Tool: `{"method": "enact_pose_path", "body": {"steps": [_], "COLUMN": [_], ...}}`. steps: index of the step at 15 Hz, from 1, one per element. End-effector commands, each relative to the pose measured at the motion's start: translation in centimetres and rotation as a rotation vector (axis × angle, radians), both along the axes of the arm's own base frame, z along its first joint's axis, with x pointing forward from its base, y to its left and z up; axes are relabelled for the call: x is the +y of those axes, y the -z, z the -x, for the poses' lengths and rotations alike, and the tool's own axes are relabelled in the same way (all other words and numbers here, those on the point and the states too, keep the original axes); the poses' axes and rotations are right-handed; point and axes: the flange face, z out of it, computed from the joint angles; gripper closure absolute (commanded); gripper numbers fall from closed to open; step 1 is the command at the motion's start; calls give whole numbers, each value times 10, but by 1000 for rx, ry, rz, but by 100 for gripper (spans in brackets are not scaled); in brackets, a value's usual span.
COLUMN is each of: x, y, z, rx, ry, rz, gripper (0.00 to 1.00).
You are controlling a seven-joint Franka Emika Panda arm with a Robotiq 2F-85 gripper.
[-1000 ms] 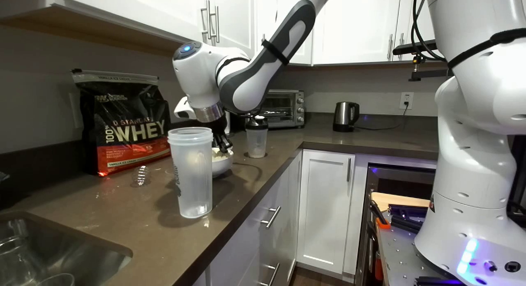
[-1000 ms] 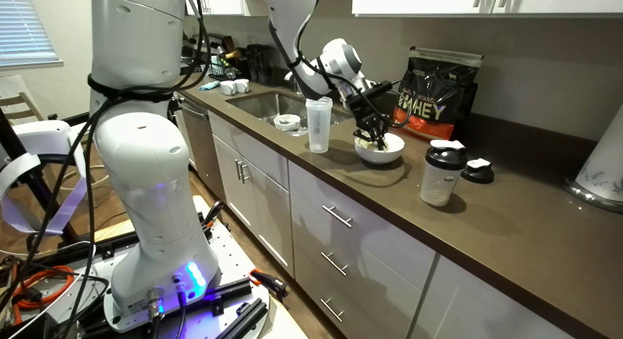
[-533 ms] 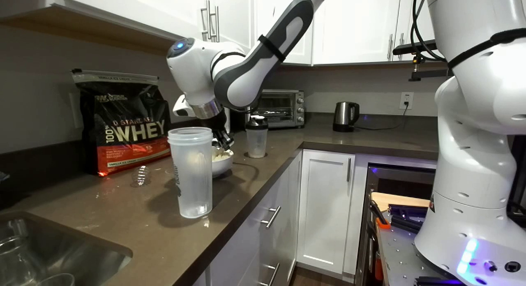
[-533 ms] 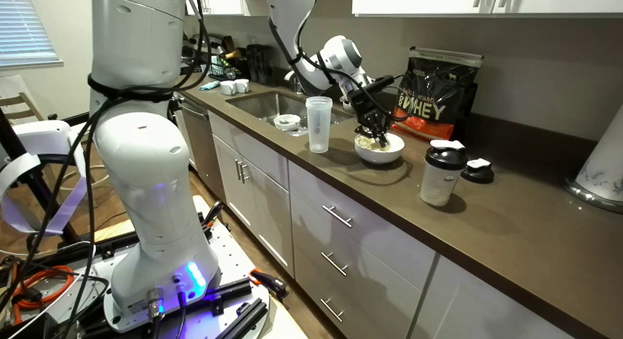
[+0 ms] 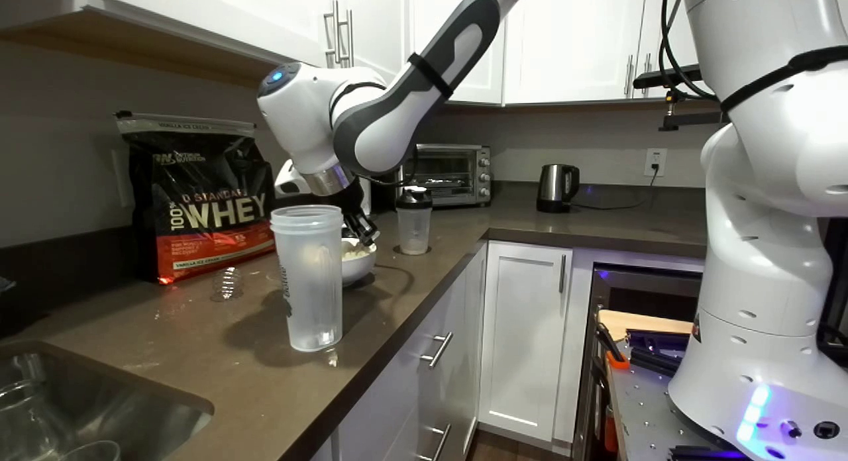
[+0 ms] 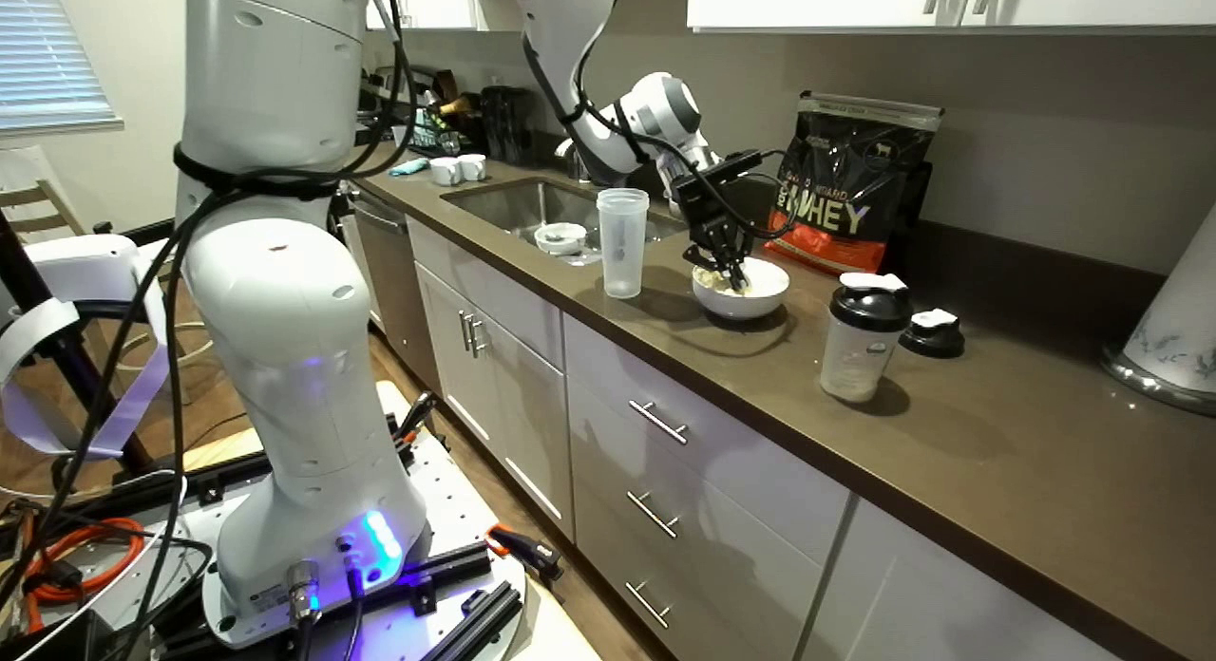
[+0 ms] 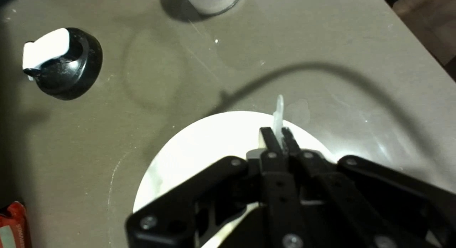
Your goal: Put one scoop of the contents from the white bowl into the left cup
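The white bowl point(image 6: 750, 306) stands on the counter with pale powder point(image 6: 709, 279) in it. It also shows in an exterior view point(image 5: 358, 267), partly behind the cup, and in the wrist view point(image 7: 210, 134). My gripper point(image 6: 735, 279) is tilted, its fingertips at the bowl's opening; the wrist view shows the fingers point(image 7: 280, 135) closed around a thin pale handle of the scoop point(image 7: 278, 110). The scoop's head is hidden. The left cup, a tall frosted tumbler point(image 5: 308, 282), stands upright and open beside the bowl, also visible in an exterior view point(image 6: 623, 243).
A smaller clear cup with black lid point(image 6: 863, 343) and a black cap point(image 6: 933, 333) stand on the bowl's far side from the tumbler. A whey bag point(image 5: 199, 196) stands by the wall. A wire ball point(image 5: 227, 284) lies near the tumbler. The sink point(image 5: 112, 408) is beyond.
My wrist has tilted and shifted left in an exterior view, while the fingertips stay at the bowl. The hand rose slightly, then lowered again. Bowl and cups have not moved.
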Motion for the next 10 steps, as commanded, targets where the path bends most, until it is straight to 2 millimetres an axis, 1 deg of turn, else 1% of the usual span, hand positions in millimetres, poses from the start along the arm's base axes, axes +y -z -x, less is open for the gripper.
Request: {"method": "enact_pose_path", "body": {"steps": [1, 6, 10], "x": [11, 20, 18], "y": [-4, -5, -1], "z": [-4, -9, -13], "rx": [42, 36, 34], "ry": [5, 26, 43], "rz": [-21, -51, -57], "gripper": [99, 99, 99]}}
